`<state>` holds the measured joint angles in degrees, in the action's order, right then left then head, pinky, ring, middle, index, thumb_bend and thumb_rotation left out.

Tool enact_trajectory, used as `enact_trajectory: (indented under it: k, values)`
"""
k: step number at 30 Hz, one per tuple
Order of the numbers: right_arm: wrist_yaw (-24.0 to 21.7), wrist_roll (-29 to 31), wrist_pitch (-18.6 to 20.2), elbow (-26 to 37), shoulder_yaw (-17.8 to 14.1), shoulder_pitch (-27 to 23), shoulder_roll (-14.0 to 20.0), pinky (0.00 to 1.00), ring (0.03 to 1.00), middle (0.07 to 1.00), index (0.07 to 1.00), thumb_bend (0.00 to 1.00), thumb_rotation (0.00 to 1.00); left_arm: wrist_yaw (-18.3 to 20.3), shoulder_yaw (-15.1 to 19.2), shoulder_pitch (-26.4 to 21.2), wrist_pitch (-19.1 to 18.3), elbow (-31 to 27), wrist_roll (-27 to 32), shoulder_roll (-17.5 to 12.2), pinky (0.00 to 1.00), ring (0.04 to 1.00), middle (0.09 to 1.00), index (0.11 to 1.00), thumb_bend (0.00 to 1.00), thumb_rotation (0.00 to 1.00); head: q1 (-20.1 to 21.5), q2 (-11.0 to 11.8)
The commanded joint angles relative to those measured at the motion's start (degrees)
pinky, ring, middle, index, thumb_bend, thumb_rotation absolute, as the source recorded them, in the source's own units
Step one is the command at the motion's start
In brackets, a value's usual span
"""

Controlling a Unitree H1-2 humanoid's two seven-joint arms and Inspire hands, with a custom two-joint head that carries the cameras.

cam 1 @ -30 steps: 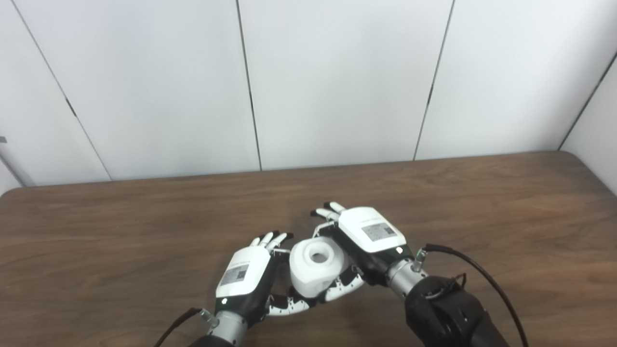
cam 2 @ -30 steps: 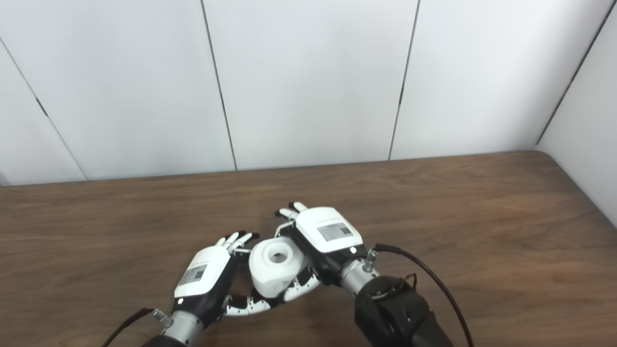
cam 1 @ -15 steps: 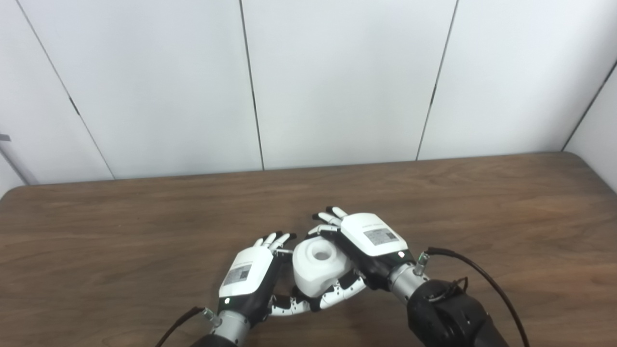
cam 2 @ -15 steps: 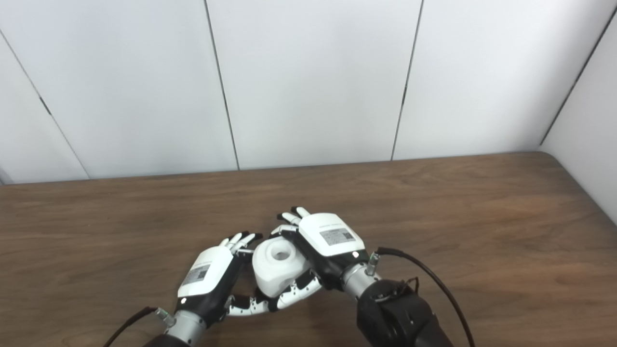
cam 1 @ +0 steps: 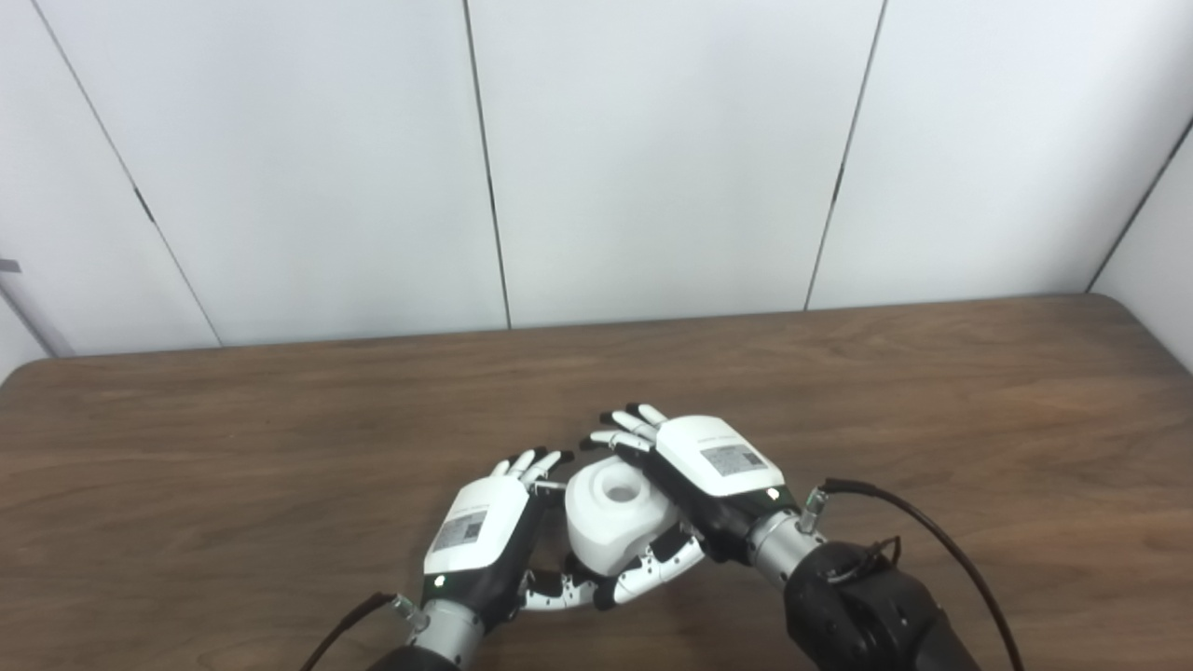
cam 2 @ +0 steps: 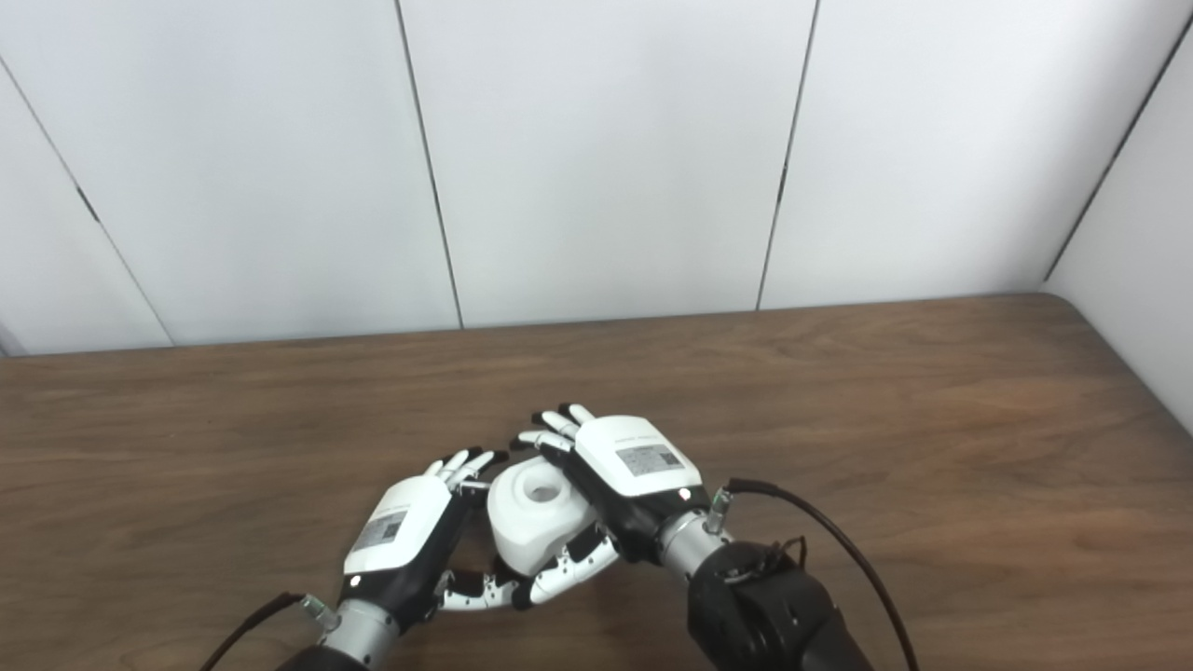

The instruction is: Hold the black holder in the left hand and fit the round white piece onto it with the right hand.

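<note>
White round piece point(cam 1: 610, 522), low centre of frame, sits cupped between your left hand point(cam 1: 477, 539) and right hand point(cam 1: 710, 466); with no black holder visible, pressing may tip it.

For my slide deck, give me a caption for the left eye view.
Both hands, left and right, cup a round white piece over a wooden table; no black holder visible.

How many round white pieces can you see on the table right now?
1. The round white piece sits between the left hand and the right hand, near the table's front edge. The black holder isn't visible; it may be hidden behind the hands.
</note>
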<state>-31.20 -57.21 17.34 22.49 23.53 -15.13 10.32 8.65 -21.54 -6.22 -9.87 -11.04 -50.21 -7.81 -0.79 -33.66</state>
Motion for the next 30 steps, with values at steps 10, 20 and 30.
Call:
enact_trajectory:
  k: [10,20,30]
  values:
    - [-0.65,1.84,0.07,0.82,-1.29,-0.79,0.02,0.87,1.000,1.000,1.000,1.00,0.54,-0.94,-0.35,-2.14,0.89,0.11,-0.54,0.32,1.00,0.979,0.931,0.481,0.52,0.05,0.12,0.24]
    - [-1.57,1.52,0.33,2.51,-2.49,-2.03,0.89,0.82,1.000,1.000,1.000,1.00,0.55,-1.38,-0.30,-2.16,1.05,0.58,-0.31,0.38,1.00,0.975,0.929,0.482,0.52,0.05,0.28,0.58]
    - [-3.92,0.79,0.38,4.60,-3.84,-3.00,1.13,0.78,1.000,1.000,1.000,1.00,0.55,-1.06,-0.33,-2.01,0.74,0.44,-0.25,0.47,1.00,0.982,0.934,0.482,0.52,0.05,0.26,0.60]
